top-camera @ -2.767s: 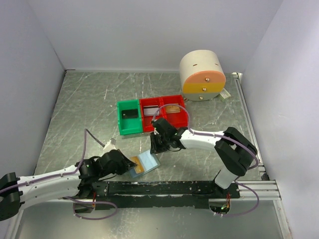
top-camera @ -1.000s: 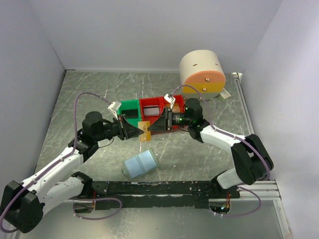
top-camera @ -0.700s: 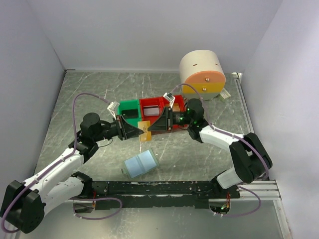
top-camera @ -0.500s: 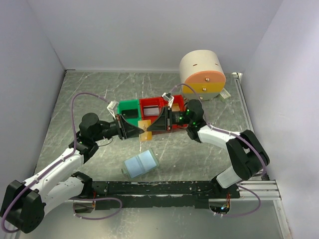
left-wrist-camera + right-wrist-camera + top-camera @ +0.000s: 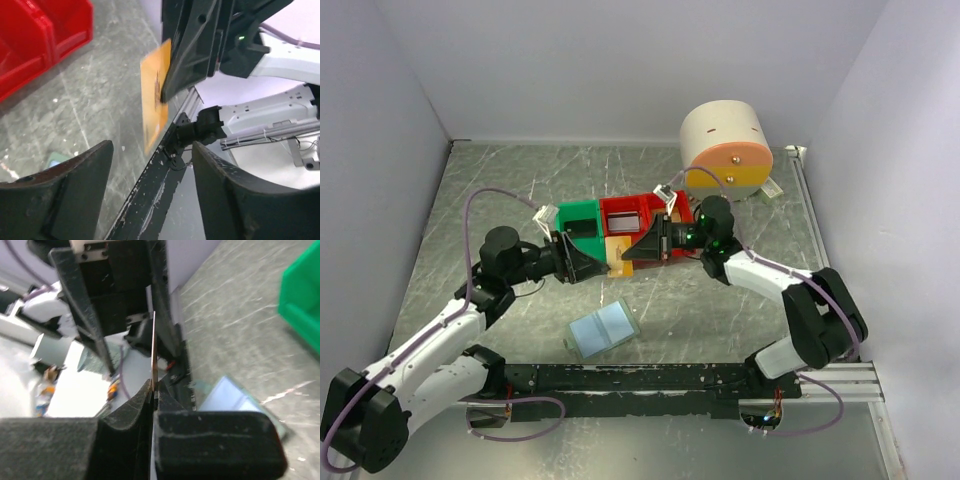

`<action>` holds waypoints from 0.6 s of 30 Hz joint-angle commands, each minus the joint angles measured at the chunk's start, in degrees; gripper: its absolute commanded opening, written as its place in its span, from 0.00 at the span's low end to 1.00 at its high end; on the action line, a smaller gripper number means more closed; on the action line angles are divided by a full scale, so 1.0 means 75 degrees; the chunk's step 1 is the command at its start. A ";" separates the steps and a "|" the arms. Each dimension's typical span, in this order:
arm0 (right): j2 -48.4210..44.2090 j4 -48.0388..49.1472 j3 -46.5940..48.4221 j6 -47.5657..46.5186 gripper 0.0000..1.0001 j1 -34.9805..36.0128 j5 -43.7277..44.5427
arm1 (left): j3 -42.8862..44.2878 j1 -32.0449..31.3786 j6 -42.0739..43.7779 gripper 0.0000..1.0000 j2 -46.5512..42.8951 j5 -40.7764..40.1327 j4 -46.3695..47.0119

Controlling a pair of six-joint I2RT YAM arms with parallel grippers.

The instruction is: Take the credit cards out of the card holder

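Note:
One orange credit card (image 5: 616,256) hangs in the air between the two arms, in front of the bins. My right gripper (image 5: 626,254) is shut on its edge; in the right wrist view the card (image 5: 153,347) stands edge-on, pinched at the fingertips (image 5: 154,388). My left gripper (image 5: 599,264) faces it, open, its fingers (image 5: 85,175) clear of the card (image 5: 154,95), with nothing between them. The pale blue card holder (image 5: 603,328) lies flat on the table below, also seen past the right fingers as a blue sleeve (image 5: 234,396). Other credit cards show in the bins.
A green bin (image 5: 577,222) and red bins (image 5: 626,211) stand just behind the grippers. A round cream drawer unit (image 5: 724,150) with orange and yellow fronts sits at the back right. The black base rail (image 5: 640,378) runs along the near edge.
The right gripper has shut on the orange card while the left gripper, which held it, has opened and let go. The holder has not moved.

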 commanded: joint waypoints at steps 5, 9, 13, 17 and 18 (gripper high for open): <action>-0.1081 -0.5176 0.1138 -0.4295 0.00 -0.0638 0.3221 | 0.1445 0.0092 0.1690 0.86 -0.0513 -0.2398 -0.4157; -0.1431 -0.5924 0.1271 -0.5643 0.00 -0.0629 0.5954 | 0.1833 0.0085 0.1995 0.87 -0.0511 -0.3793 -0.5338; -0.1678 -0.5779 0.1081 -0.7021 0.00 -0.0624 0.8127 | 0.1692 0.0085 0.1746 0.88 -0.0703 -0.4317 -0.5543; -0.1709 -0.5243 0.0775 -0.8277 0.00 -0.0628 0.8966 | 0.1202 0.0085 0.1247 0.88 -0.0963 -0.3997 -0.5110; -0.1691 -0.5085 0.0690 -0.8659 0.00 -0.0621 0.8987 | 0.1105 0.0091 0.1166 0.88 -0.1015 -0.3907 -0.4993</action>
